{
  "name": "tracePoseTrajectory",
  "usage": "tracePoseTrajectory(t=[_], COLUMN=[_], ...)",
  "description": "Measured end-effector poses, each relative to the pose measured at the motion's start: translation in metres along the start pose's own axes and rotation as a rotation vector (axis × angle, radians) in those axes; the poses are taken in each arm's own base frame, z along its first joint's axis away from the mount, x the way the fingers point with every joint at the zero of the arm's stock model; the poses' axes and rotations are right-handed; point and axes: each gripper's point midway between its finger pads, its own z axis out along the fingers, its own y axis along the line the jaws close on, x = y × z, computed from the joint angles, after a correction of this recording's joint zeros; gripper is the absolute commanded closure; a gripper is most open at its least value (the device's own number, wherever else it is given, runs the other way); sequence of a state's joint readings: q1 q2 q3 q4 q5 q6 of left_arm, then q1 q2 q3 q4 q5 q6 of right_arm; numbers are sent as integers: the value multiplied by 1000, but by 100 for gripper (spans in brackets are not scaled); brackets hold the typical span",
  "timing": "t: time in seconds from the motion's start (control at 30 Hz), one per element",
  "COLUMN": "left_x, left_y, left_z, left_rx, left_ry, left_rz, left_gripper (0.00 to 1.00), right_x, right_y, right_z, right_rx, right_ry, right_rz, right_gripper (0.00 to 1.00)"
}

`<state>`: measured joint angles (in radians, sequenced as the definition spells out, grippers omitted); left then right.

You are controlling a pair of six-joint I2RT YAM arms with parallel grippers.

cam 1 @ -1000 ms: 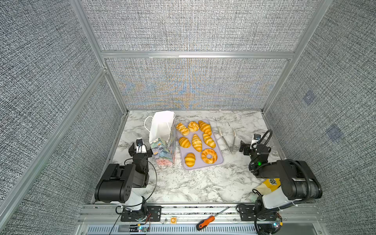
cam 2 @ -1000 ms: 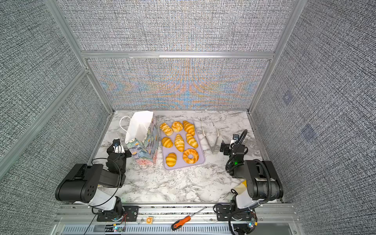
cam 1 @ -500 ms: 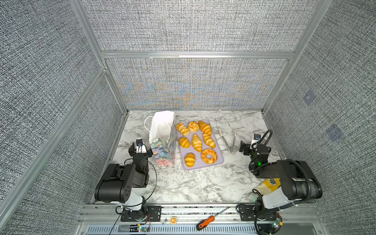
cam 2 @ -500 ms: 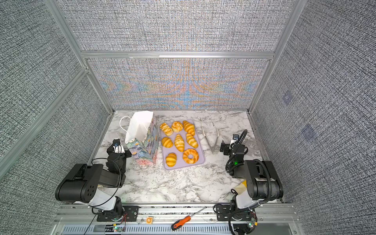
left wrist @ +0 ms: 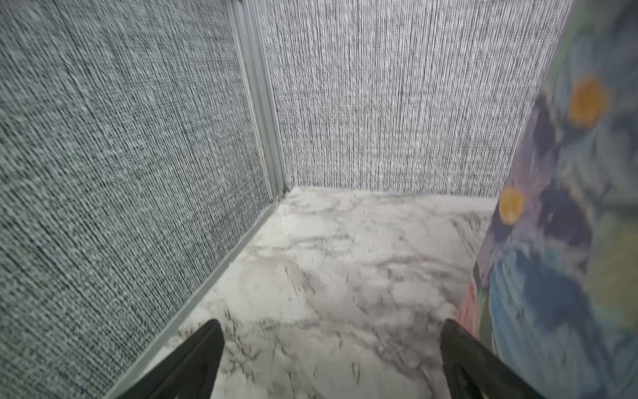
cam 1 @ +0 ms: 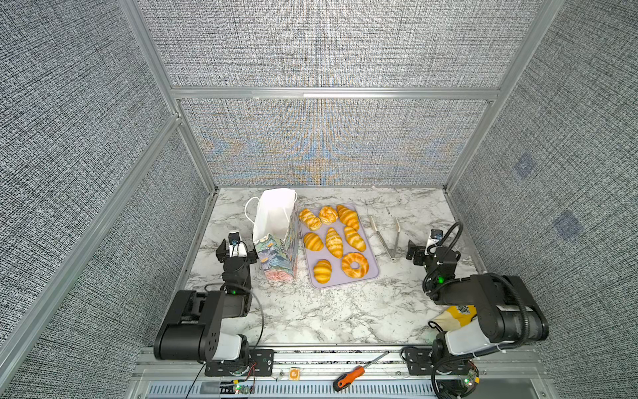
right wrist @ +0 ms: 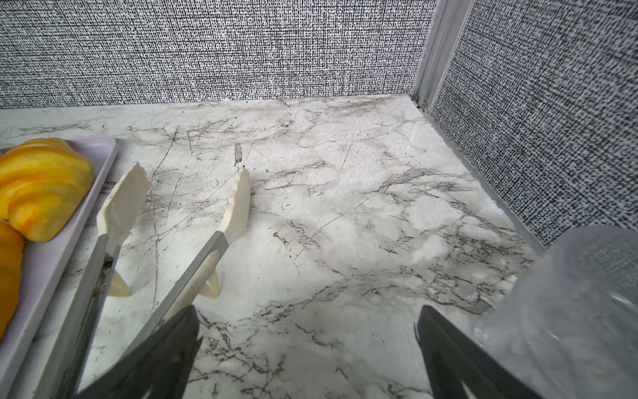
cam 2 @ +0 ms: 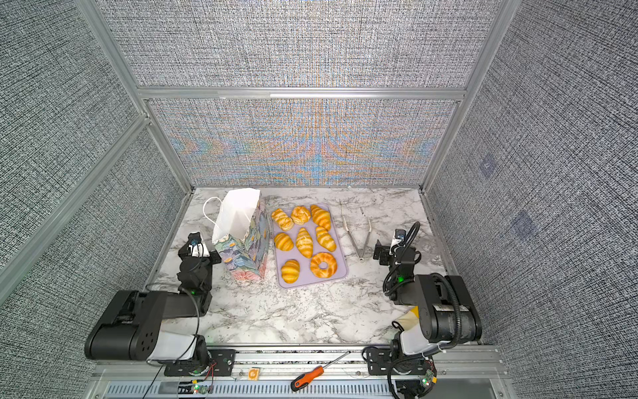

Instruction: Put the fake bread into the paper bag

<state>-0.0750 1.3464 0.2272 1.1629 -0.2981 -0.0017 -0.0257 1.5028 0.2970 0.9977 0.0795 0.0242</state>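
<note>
So, fake bread (cam 1: pixel 334 241): on tray (cam 1: pixel 337 280), frame centre, well apart from left gripper (cam 1: pixel 237 251) and right gripper (cam 1: pixel 427 249).
paper bag (cam 1: pixel 276 241): beside left gripper.
fingers (left wrist: pixel 207 349): all wide, empty.

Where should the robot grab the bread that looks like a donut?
Probably across one side of the ring-shaped bread, one jaw in the hole and one outside, coming straight down from above. It lies flat on the lilac tray with its hole facing up, and nothing covers it.
</note>
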Motion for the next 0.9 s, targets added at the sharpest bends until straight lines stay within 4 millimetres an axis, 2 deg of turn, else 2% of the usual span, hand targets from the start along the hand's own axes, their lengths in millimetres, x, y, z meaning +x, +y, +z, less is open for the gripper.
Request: tracePoseTrajectory(t=[0.1,0.13,0.3,0.43,0.6,0.9], left_x=[-48,-56,-62,-73,-100,-161], left_y=[12,15,27,30,31,30], left_z=[0,-2,-12,-17,-31,-50], left_rx=[-64,-75,-125,-138,-112,-60], left_ry=[-82,-89,-40,6,18,28], left_rz=[-66,-81,-140,-180,-217,-253], left_gripper=[1,1,1,1,1,1], right_x=[-20,-25,-62,-68,-76,-62], right_y=[-4,-5,-4,-2,4,7], right_z=[-4,-4,-5,-8,-10,-16], right_rx=[23,30,30,15,-13,-23], right_ry=[-41,-43,-52,4,88,199], right_rz=[9,10,36,47,45,71], right_gripper=[1,1,1,1,1,1])
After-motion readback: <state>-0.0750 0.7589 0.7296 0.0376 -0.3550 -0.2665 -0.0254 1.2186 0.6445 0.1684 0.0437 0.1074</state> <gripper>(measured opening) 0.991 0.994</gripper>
